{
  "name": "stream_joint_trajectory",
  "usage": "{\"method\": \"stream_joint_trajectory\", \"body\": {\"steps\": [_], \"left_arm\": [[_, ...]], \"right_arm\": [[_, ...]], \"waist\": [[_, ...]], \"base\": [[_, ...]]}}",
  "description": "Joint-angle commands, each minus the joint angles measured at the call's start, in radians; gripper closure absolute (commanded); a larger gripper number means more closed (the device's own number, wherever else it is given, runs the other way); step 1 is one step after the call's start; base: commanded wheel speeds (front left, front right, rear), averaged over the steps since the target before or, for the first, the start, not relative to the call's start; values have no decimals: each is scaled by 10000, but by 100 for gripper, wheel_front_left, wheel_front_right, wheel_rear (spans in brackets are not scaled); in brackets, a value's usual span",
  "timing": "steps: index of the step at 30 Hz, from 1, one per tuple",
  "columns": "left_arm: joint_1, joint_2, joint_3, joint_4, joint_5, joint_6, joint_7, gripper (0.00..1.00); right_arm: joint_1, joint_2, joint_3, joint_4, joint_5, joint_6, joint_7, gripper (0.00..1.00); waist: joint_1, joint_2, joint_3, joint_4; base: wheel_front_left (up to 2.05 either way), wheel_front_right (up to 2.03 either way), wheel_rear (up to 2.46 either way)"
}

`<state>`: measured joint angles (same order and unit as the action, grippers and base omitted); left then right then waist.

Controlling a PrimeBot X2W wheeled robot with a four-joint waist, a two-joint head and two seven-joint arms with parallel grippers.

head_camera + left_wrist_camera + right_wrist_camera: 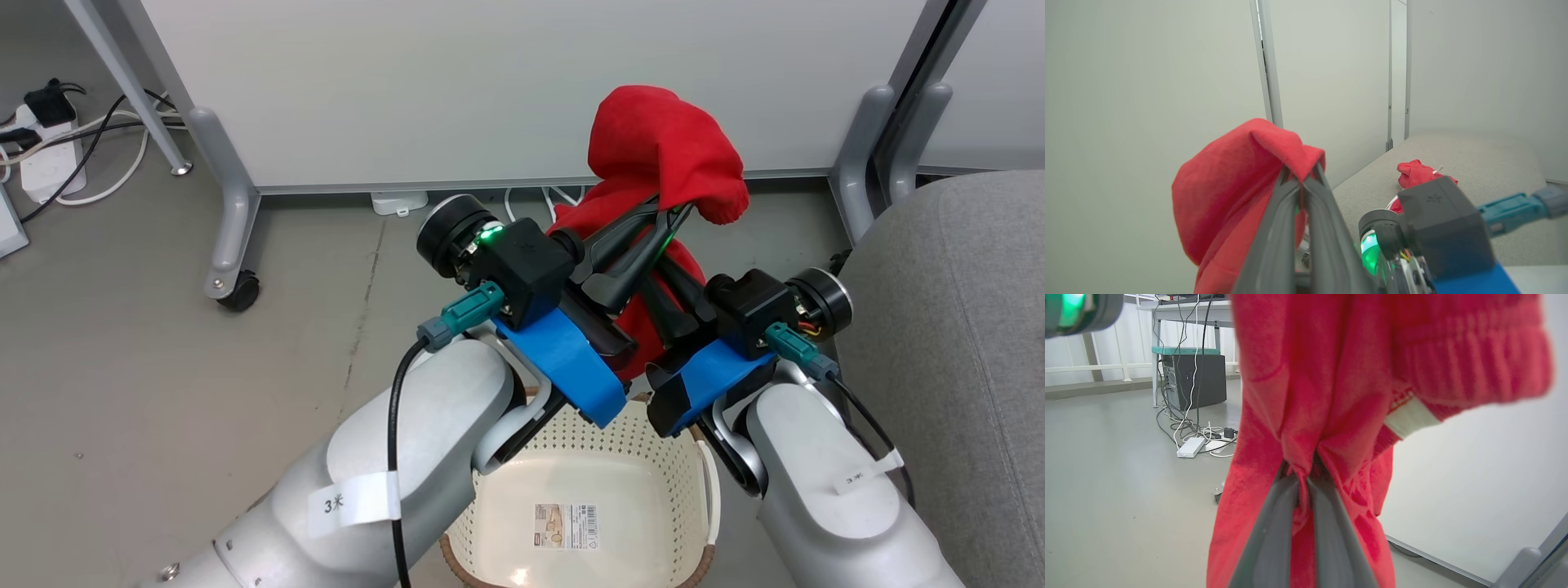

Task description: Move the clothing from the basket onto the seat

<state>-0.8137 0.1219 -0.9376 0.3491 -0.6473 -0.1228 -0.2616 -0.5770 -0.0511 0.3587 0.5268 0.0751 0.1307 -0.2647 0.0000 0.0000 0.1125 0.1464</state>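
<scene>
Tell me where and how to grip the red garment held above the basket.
Pinch the soft red fabric garment at a gathered fold near its top, coming in level from the side: it hangs limp, so only bunched cloth gives thickness. The left gripper and right gripper are shut on such folds, over the cream perforated plastic basket.

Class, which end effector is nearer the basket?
Right, it seems. The right end effector pinches the clothing partway up, above the basket; the left end effector grips its top fold, higher up.
</scene>
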Motion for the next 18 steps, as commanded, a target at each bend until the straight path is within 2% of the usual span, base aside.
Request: {"method": "stream_joint_trajectory", "body": {"steps": [1, 18], "left_arm": [[-56, 35, 30, -37, 7, 47, -50, 100], [44, 93, -5, -55, 54, 136, -50, 100]], "right_arm": [[-95, 12, 27, 35, 50, 1, 8, 100], [46, 13, 147, 187, 133, 1, 8, 100]], "waist": [[0, 0, -11, -8], [0, 0, -56, -65]], "base": [[0, 0, 0], [0, 0, 0]]}}
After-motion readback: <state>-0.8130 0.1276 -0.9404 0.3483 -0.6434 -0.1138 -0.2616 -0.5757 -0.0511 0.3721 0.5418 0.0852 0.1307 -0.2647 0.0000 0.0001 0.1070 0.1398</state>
